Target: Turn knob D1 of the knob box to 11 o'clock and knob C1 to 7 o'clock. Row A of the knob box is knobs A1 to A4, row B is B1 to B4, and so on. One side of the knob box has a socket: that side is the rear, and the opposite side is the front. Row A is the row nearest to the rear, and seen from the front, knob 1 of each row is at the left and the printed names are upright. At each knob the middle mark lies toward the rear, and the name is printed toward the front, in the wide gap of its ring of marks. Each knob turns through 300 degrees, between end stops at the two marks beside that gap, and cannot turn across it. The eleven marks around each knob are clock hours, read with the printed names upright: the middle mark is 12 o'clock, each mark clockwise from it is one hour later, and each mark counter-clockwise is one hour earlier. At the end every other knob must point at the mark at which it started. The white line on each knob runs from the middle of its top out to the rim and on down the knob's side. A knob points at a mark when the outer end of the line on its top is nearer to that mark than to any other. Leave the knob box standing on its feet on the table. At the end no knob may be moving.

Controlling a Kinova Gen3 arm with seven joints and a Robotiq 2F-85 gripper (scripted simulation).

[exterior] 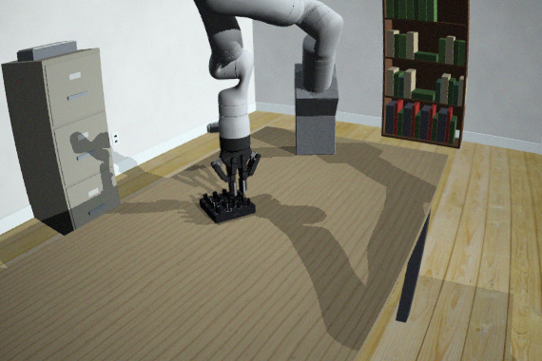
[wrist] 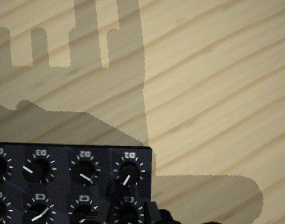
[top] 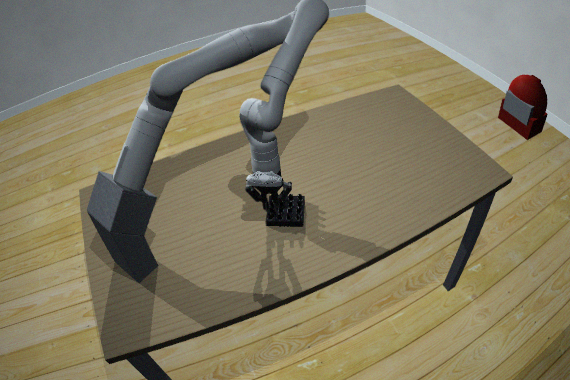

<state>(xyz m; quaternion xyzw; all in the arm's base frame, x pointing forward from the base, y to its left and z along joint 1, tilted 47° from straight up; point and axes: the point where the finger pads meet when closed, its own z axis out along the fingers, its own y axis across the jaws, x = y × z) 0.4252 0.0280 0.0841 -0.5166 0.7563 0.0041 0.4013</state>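
Note:
The black knob box [top: 285, 212] [exterior: 227, 206] [wrist: 62, 192] stands on its feet on the wooden table [top: 400, 162] [exterior: 190, 287], near the middle. My gripper [top: 277, 200] [exterior: 236, 189] points straight down over the box corner nearest the arm, with its fingertips among the knobs. The fingers stand a little apart and grip nothing. In the wrist view the names read upside down. Knob D1 [wrist: 127, 174] is at the box's right corner, its white line pointing down and slightly left in the picture. Knob C1 [wrist: 127, 215] lies just below it between dark finger parts, half cut off by the frame edge.
The arm's grey base block [top: 122, 212] [exterior: 315, 116] stands at the table's edge. A red device [top: 523, 104] sits on the floor by the wall. A filing cabinet [exterior: 62, 130] and a bookcase [exterior: 424, 49] stand off the table.

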